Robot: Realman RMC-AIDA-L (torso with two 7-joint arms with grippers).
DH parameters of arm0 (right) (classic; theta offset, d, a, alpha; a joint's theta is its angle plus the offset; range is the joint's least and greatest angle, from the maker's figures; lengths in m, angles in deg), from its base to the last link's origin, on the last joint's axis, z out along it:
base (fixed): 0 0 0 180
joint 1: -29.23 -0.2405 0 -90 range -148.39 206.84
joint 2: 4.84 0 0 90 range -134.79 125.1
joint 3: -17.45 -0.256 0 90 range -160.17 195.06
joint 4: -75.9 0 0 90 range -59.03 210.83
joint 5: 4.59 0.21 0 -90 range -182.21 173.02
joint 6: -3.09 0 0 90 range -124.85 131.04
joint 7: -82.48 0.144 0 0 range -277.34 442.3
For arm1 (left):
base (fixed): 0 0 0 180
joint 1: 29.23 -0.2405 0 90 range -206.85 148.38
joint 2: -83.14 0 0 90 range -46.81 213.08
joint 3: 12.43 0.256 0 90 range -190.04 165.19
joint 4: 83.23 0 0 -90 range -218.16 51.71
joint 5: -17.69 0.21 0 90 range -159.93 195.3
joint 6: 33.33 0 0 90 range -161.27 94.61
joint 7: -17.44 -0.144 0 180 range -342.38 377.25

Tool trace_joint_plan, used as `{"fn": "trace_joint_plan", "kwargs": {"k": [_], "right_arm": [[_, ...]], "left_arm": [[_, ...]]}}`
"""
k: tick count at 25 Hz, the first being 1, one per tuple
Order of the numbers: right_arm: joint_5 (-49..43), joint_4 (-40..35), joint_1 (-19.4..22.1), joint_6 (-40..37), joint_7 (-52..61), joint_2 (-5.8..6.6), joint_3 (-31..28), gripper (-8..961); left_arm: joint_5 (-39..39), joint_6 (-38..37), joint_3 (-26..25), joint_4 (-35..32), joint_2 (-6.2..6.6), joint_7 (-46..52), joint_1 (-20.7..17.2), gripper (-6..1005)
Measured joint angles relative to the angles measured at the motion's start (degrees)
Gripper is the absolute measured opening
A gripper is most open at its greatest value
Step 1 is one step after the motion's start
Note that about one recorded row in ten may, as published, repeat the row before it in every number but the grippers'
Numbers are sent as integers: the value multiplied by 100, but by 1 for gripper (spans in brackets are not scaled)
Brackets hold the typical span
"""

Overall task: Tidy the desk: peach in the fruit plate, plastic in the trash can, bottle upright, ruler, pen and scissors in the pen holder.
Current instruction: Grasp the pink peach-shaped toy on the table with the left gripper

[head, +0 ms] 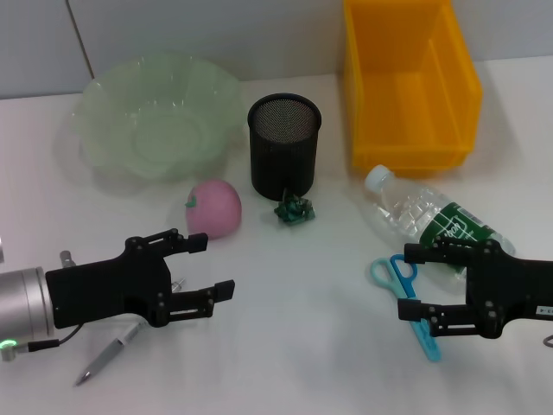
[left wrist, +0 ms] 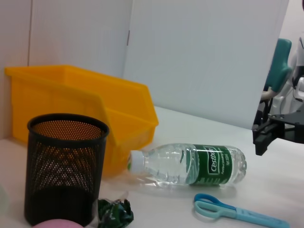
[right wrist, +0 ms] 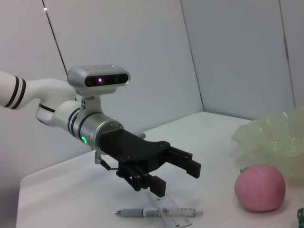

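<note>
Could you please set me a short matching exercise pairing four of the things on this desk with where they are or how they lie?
Things:
1. peach
2. bottle
3. pen
4. scissors

Places or states:
A. lying on its side in front of the yellow bin
B. on the table under the left gripper
C. on the table just in front of the green plate
D. flat on the table beside the right gripper, handles toward the bottle

Pairs: 1-C, 2-A, 3-B, 4-D
</note>
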Motion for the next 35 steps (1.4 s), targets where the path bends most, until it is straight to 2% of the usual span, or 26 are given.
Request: {"fn": "trace_joint_plan", "kwargs": {"k": [10,15,17,19,23,35], "right_arm": [[0,12,-4,68,-5,-22,18,820],[0,13,7,95,-17,-21,-23,820],[0,13,16,95,-17,-20,-27,820],[0,13,20,96,-18,-19,-28,820],[0,13,17,96,-19,-19,-31,819],[0,13,21,103,-19,-48,-30,819]], "left_arm": [[-145,119,-17,16,-22,-245,37,828],[-889,920,35,501,-44,-1254,219,828],[-938,1048,37,613,-44,-1404,268,828],[-1073,1465,30,1023,-47,-2034,471,829],[-1451,1766,2,1438,-52,-2685,673,829],[-1621,2799,26,1996,-52,-3084,1122,829]]}}
